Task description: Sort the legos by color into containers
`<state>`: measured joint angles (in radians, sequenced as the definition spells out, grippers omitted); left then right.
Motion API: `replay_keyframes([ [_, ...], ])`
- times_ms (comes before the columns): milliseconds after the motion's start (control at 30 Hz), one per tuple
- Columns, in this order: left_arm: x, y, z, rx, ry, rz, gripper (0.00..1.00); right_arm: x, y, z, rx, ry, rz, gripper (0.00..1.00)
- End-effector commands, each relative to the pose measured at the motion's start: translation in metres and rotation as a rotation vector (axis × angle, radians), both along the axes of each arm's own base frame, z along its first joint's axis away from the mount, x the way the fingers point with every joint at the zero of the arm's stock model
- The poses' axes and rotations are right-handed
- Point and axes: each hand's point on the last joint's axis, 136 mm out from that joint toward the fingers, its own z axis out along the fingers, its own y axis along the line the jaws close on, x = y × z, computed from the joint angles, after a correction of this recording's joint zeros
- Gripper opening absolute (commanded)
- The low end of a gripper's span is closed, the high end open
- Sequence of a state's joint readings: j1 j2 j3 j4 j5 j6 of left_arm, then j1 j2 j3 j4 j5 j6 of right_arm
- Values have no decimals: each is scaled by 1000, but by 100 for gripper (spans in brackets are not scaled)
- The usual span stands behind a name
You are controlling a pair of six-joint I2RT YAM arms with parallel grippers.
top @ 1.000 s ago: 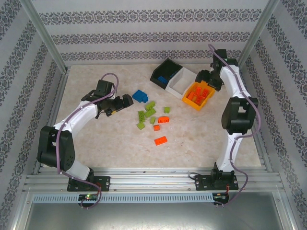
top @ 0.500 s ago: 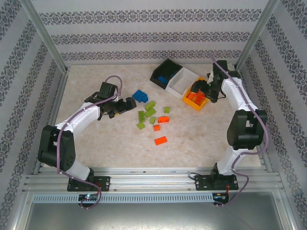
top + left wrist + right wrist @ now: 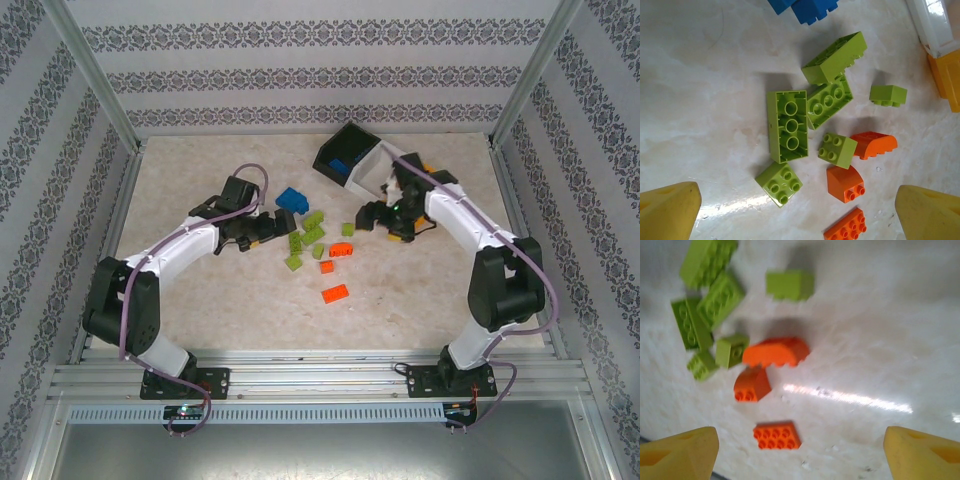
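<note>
Elbows bent, left gripper and right gripper gape above legos.

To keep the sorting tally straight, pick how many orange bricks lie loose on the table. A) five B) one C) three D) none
C: the right wrist view shows three on the table: the long curved orange brick, the short curved orange brick and the flat orange brick.
</note>
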<state>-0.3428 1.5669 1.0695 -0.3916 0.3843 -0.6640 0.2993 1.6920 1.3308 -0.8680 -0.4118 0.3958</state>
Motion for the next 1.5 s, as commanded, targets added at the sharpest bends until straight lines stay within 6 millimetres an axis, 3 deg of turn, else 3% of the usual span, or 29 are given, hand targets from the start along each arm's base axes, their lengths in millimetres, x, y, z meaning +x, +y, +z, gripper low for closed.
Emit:
replay_keyframes([
  [0, 5, -7, -3, -13, -8, 11, 100, -23, 22, -13, -37, 36, 104, 86],
  [200, 4, -3, -3, 6, -2, 19, 100, -57, 57, -26, -159, 36, 324, 88],
  [300, 2, 3, -3, 41, 2, 30, 100, -72, 63, -35, -218, 47, 383, 89],
  [433, -5, 30, -5, 164, 23, 98, 100, -90, 71, -51, -254, 74, 423, 91],
  [567, -11, 35, -5, 176, 30, 102, 100, -100, 79, -62, -316, 72, 476, 91],
  [1067, -23, 44, -3, 197, 36, 99, 100, -108, 74, -95, -446, 95, 483, 90],
  [1467, -31, 48, -2, 197, 43, 93, 100, -115, 78, -110, -496, 92, 520, 87],
])
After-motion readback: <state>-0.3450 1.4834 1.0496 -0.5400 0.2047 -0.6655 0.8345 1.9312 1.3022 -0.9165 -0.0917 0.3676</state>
